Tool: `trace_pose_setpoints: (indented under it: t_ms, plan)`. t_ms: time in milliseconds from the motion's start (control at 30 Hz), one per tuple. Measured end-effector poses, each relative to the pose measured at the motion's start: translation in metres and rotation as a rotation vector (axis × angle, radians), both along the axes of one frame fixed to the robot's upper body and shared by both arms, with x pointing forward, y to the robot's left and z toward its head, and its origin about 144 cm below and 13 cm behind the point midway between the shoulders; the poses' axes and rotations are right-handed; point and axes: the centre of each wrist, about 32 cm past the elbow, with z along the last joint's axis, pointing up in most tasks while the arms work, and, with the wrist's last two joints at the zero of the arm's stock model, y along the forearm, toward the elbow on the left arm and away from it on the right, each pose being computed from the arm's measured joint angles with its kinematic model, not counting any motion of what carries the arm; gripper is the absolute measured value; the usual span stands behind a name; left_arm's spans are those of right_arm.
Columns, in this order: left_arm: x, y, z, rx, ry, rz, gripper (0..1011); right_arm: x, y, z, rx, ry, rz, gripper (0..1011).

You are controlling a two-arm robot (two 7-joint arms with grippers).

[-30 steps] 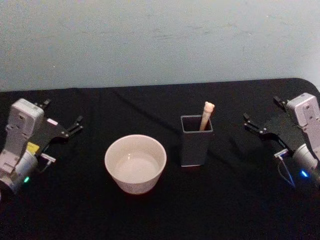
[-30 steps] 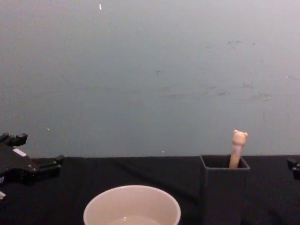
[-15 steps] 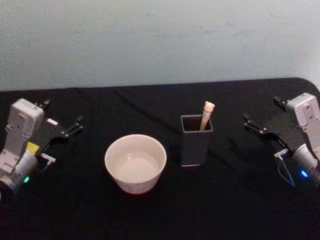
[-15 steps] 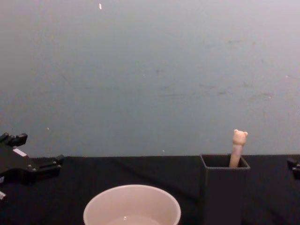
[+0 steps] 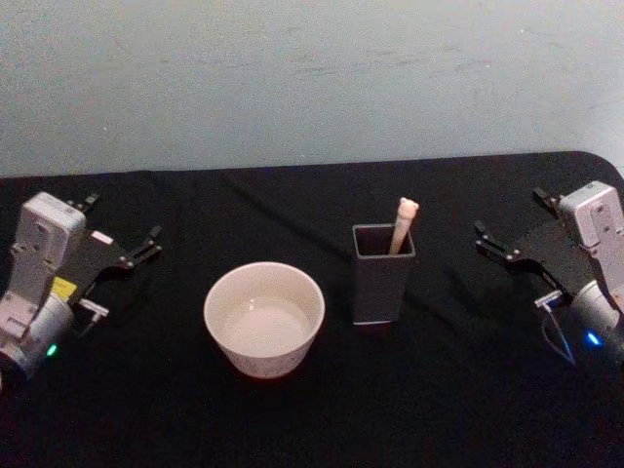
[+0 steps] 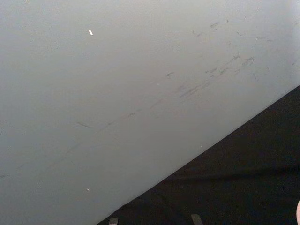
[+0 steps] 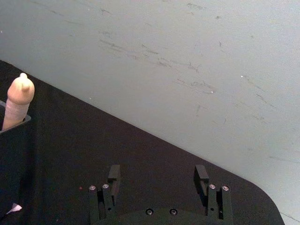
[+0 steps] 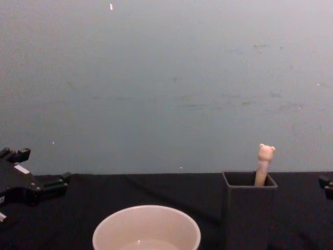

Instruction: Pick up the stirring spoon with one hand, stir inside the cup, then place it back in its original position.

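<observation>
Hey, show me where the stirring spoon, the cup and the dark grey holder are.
stirring spoon point(image 5: 401, 230): head view, on the pale handle below the bear knob.
cup point(image 5: 263, 362): head view, on its outer front wall.
dark grey holder point(image 5: 376, 289): head view, on its front face.

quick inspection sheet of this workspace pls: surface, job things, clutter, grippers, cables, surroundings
surface: table under black cloth
job's things: stirring spoon leans in the dark grey holder, bear knob above its rim; cup upright left of the holder, apart from it
clutter: nothing seen
grippers: left gripper open, empty, at the table's left side; right gripper open, empty, at the right side
cables: thin wire by the right wrist
surroundings: scuffed grey wall behind
</observation>
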Motion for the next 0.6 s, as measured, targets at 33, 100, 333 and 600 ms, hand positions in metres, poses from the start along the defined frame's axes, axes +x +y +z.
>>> trace_pose_setpoints:
  t_ms: [33, 100, 333, 600]
  plan:
    - [0.0000, 0.0000, 0.0000, 0.000, 0.000, 0.000, 1001, 0.0000, 0.0000, 0.0000, 0.000, 0.000, 0.000, 1002]
    - [0.0000, 0.0000, 0.0000, 0.000, 0.000, 0.000, 1001, 0.0000, 0.0000, 0.0000, 0.000, 0.000, 0.000, 1002]
    - [0.0000, 0.0000, 0.0000, 0.000, 0.000, 0.000, 1002, -0.0003, -0.0004, 0.0005, 0.003, 0.001, 0.004, 1002]
    - [0.0000, 0.0000, 0.0000, 0.000, 0.000, 0.000, 1001, -0.0039, -0.0013, 0.0096, 0.071, 0.014, 0.082, 1000]
